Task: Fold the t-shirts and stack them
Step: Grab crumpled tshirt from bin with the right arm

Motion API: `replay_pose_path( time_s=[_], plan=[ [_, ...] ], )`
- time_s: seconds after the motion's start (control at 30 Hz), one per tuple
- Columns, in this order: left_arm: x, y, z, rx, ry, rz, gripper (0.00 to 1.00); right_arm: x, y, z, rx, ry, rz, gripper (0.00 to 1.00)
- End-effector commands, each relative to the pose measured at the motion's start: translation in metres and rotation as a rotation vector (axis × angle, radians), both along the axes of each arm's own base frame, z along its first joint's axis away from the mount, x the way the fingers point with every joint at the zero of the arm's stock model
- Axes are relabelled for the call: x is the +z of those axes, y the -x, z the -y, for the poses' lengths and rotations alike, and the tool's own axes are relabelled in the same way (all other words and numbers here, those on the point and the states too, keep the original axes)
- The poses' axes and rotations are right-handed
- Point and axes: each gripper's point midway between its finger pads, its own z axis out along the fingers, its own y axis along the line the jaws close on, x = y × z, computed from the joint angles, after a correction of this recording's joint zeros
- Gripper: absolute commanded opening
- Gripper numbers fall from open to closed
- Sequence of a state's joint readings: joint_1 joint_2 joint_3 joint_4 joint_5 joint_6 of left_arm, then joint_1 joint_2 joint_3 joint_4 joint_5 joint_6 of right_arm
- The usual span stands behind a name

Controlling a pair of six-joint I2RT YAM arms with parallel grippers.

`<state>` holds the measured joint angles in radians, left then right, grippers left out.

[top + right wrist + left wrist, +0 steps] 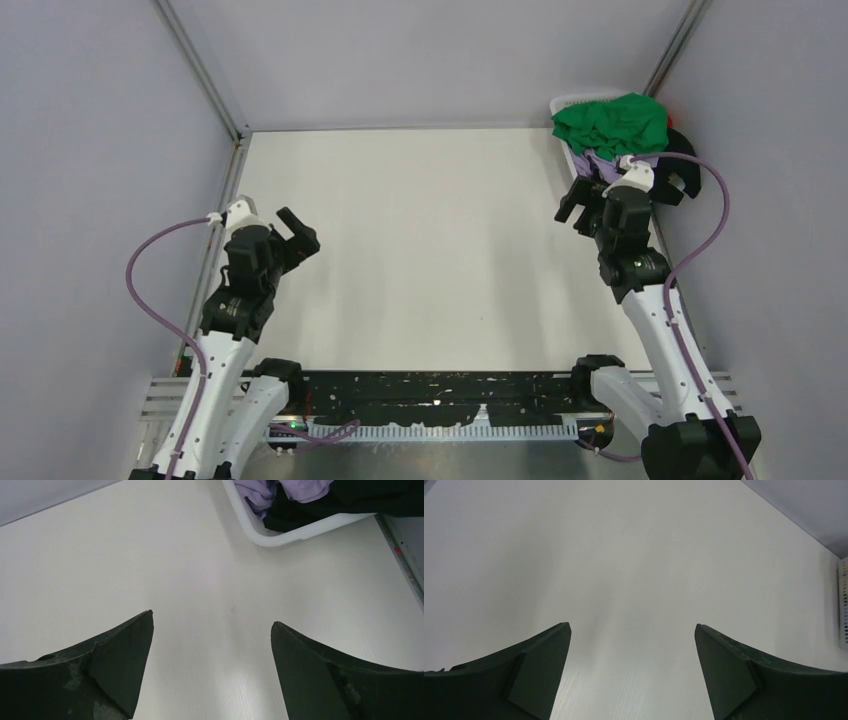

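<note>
The left hand point(632, 625) is hovering near the left edge of the matte white tabletop point(420, 230), dark tapered fingers spread wide and empty. The right hand point(211, 618) is gaping equally wide by the far right corner, where a crumpled green t-shirt point(612, 122) is topping a smooth-rimmed white basket point(300, 532). The right wrist view is showing lilac cloth point(255, 492) and black cloth point(350, 500) inside.

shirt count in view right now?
4, all in the basket at the far right corner: green shirt on top, lilac shirt under it, black shirt beside that, a bit of a red one behind the green. More may be buried.
</note>
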<state>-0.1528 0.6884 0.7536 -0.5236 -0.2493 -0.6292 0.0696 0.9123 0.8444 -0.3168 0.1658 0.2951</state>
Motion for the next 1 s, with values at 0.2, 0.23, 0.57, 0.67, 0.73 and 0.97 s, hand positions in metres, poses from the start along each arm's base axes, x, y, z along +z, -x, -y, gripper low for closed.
replay_pose_path(
  time_s=[0.2, 0.23, 0.57, 0.67, 0.73, 0.97],
  plan=[
    [0.005, -0.002, 0.003, -0.021, 0.007, 0.048, 0.99, 0.047, -0.042, 0.028, -0.112, 0.131, 0.075, 0.95],
    [0.006, -0.003, 0.004, -0.024, 0.008, 0.055, 0.99, 0.037, -0.055, 0.034, -0.142, 0.159, 0.033, 0.95],
    [0.014, -0.016, 0.006, -0.031, 0.001, 0.108, 0.99, 0.041, -0.210, 0.080, -0.223, 0.222, -0.121, 0.95],
    [0.014, -0.019, 0.006, -0.032, -0.005, 0.096, 0.99, 0.007, -0.248, 0.082, -0.211, 0.234, -0.176, 0.98],
    [0.012, -0.021, 0.005, -0.030, -0.011, 0.084, 0.99, -0.004, -0.267, 0.087, -0.226, 0.244, -0.184, 1.00],
    [0.011, -0.026, 0.005, -0.025, -0.019, 0.062, 0.99, -0.018, -0.313, 0.097, -0.219, 0.202, -0.137, 0.36]
  ],
)
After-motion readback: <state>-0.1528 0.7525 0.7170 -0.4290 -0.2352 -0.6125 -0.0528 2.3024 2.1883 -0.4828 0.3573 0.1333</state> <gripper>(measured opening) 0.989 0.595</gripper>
